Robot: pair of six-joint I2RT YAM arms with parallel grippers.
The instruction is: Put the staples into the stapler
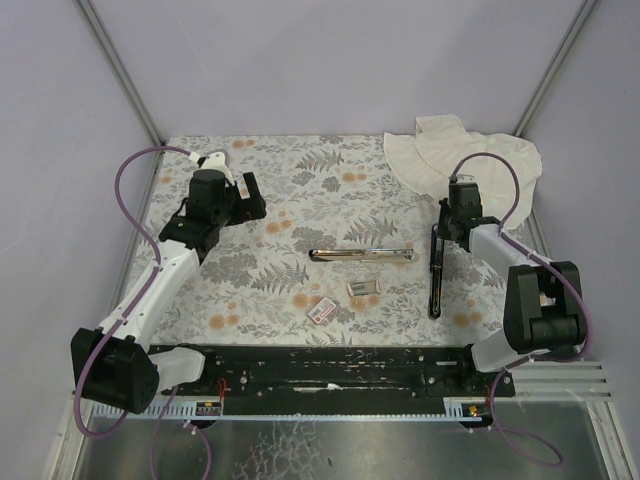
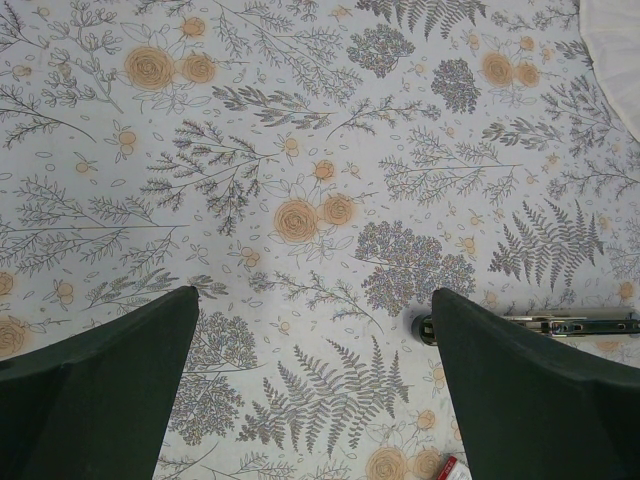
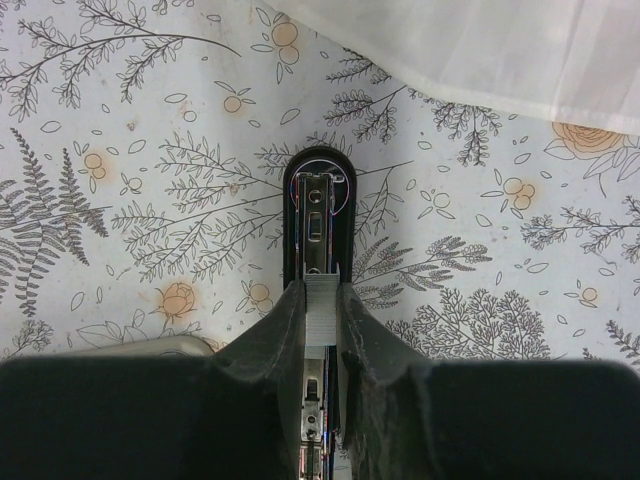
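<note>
The right end effector (image 3: 320, 290) is clamped on a grey strip of staples (image 3: 320, 312), right over the open channel of the black stapler (image 3: 318, 205). The left end effector (image 2: 315, 300) gapes wide with nothing in it, above the floral desk (image 1: 300, 180). White cloth (image 1: 465, 155) back right. The box sleeve (image 1: 322, 310) and tray (image 1: 362, 289) lie apart mid-desk, and the tray's contents are too small to tell.
</note>
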